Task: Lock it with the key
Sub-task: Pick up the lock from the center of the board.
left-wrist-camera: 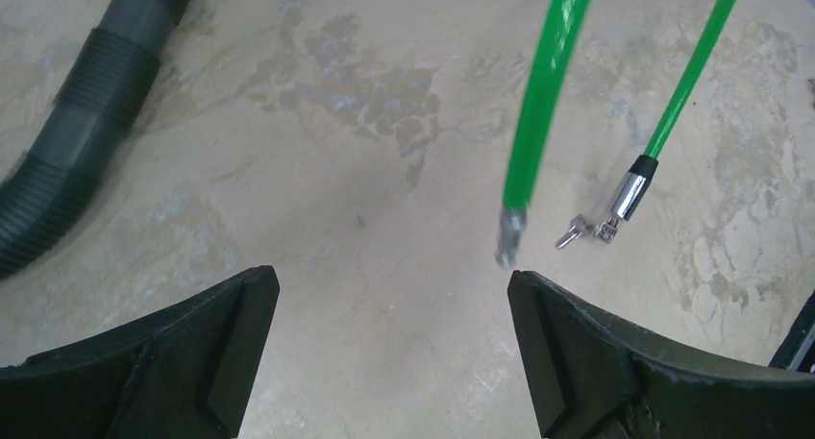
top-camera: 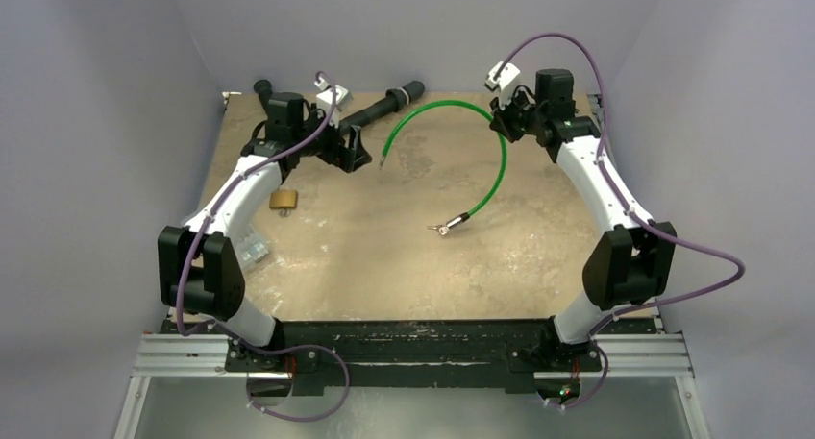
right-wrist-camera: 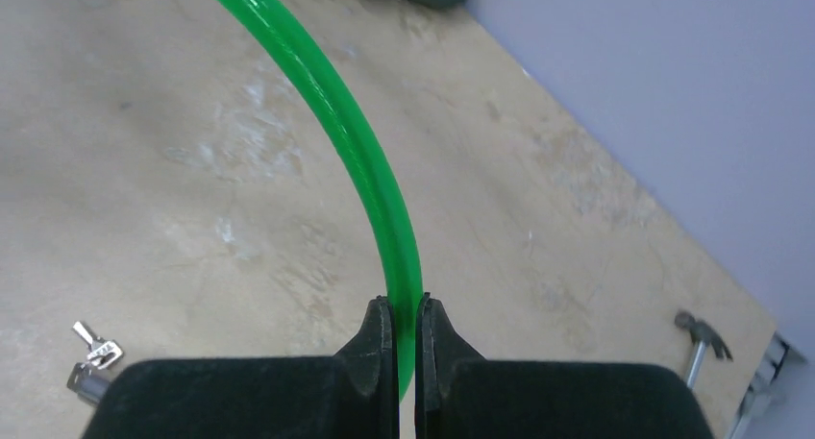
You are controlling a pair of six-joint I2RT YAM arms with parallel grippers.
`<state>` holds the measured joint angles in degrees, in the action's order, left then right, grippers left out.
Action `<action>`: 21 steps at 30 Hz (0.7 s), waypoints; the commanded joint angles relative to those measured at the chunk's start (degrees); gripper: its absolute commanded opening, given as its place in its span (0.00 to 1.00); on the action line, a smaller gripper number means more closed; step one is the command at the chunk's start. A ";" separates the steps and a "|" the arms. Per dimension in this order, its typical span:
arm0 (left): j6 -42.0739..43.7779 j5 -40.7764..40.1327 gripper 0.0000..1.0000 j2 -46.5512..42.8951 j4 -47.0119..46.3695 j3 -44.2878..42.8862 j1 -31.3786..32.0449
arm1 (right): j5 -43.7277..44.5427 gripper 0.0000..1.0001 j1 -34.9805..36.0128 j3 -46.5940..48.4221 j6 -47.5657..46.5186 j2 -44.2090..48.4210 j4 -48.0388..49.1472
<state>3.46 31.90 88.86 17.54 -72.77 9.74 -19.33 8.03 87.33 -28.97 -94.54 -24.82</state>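
**Though clamped on the green cable, not yet near the key**

While tethered to the cable's metal end, hangs in the air above the table, well apart from the lock beside the left arm. Pinched tight in the closed right gripper high on the cable's arch, probably to drag tether and key closer. Spread wide and empty at the left gripper, hovering by the cable's free end, seemingly ready for lock or key.
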 commanded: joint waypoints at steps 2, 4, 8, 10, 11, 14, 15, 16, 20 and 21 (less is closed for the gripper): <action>0.14 2.10 1.00 0.53 -7.44 -4.45 4.27 | -6.53 0.00 1.95 -3.11 -4.42 5.46 5.26; 2.35 0.96 1.00 -0.05 -8.64 -5.16 5.59 | -6.34 0.00 3.05 -3.71 -4.96 6.89 6.07; 5.74 -0.60 0.97 0.52 -6.54 -9.21 7.94 | -5.64 0.00 5.27 -3.22 -5.83 8.49 6.01; 5.85 1.21 0.94 1.39 -4.10 -11.87 8.54 | -4.49 0.00 6.46 -2.94 -6.12 9.00 5.98; 5.69 2.21 0.93 1.74 -2.92 -12.73 8.93 | -4.18 0.00 6.93 -2.61 -6.36 9.10 5.74; 5.66 4.36 0.91 1.58 -0.89 -13.34 10.22 | -2.97 0.00 7.84 -2.11 -6.71 9.24 5.91; 5.52 4.98 0.91 1.27 -0.58 -13.07 10.39 | -2.85 0.00 7.99 -1.89 -6.76 9.28 5.93; 5.36 5.38 0.90 0.97 -0.47 -12.64 10.63 | -2.82 0.00 8.09 -1.78 -6.77 9.39 6.01; 4.91 2.88 0.87 0.83 -0.23 -11.51 11.88 | -4.18 0.00 8.76 -1.56 -6.44 10.34 6.77; 4.84 1.79 0.86 0.94 -0.23 -11.37 12.30 | -4.65 0.00 9.02 -1.55 -6.45 10.67 6.86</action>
<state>7.64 34.39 90.41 17.12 -84.47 20.80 -22.52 16.40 83.42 -35.64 -87.68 -22.48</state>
